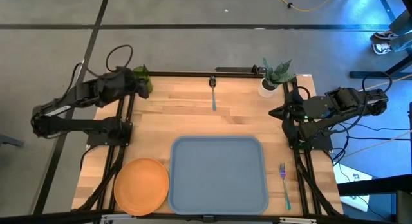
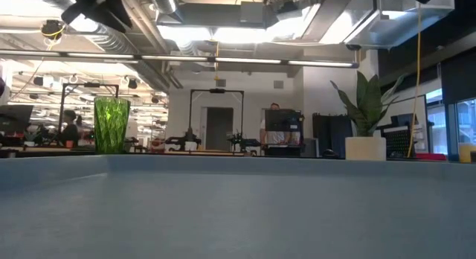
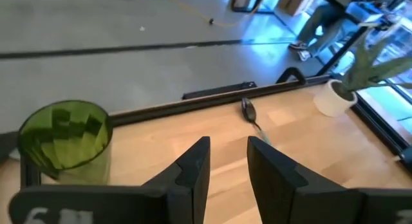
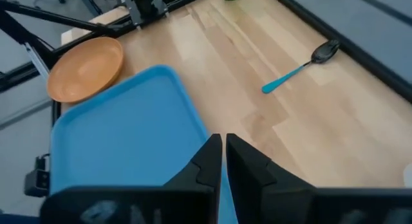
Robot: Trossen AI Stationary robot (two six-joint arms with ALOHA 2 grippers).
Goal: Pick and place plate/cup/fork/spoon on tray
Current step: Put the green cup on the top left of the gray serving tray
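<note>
Hovering at the upper left of the overhead frame, our left gripper (image 1: 143, 82) sits just beside the green cup (image 1: 141, 72), its fingers (image 3: 193, 169) spread with a clear gap and holding nothing. Our right gripper (image 1: 278, 112) waits at the right edge of the wooden table (image 1: 180, 114), fingers (image 4: 209, 161) pressed almost together and empty.

We see the grey-blue tray (image 1: 218, 174) lying bare at lower centre. The orange plate (image 1: 141, 185) rests at lower left, just beside the tray's left rim. The fork (image 1: 284, 184), purple head up, lies at lower right, near the tray's right rim. The spoon (image 1: 213, 93) lies at upper centre, its dark head toward the table's far edge. A potted plant (image 1: 273, 77) stands at upper right.
</note>
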